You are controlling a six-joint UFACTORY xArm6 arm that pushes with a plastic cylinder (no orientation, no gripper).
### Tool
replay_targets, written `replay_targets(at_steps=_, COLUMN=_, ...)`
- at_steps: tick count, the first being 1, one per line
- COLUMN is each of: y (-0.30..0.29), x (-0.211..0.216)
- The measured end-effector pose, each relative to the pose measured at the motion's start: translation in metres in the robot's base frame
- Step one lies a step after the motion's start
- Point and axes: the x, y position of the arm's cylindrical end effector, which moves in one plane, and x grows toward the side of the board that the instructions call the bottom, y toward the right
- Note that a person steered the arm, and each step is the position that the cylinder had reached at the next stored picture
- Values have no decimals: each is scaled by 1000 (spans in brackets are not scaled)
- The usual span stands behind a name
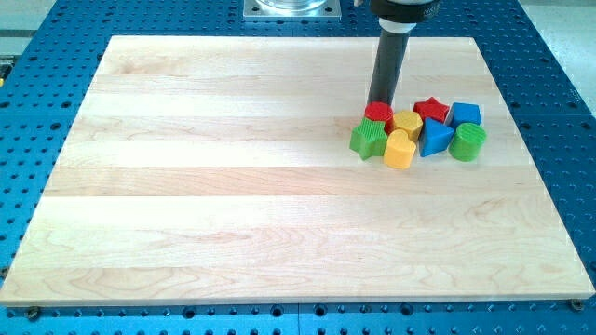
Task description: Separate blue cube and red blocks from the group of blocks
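Note:
A tight group of blocks sits at the view's right on the wooden board (pixel 233 186). A blue cube (pixel 466 114) is at the group's upper right, with a red star (pixel 431 109) to its left. A red round block (pixel 378 113) is at the group's upper left. My tip (pixel 379 103) stands just behind this red round block, touching or nearly touching its top edge. Also in the group are a green star (pixel 369 140), a yellow hexagon-like block (pixel 408 122), a yellow rounded block (pixel 399 149), a blue triangular block (pixel 434 137) and a green round block (pixel 467 141).
The board lies on a blue perforated table (pixel 559 93). A metal mount (pixel 291 8) sits at the view's top centre. The arm's dark body (pixel 402 7) hangs above the rod.

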Motion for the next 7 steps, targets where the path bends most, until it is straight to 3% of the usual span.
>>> replay_targets(at_steps=3, y=0, x=2)
replay_targets(at_steps=4, y=-1, x=-30)
replay_targets(at_steps=5, y=42, x=-42)
replay_targets(at_steps=6, y=133, x=-27)
replay_targets(at_steps=7, y=190, x=14)
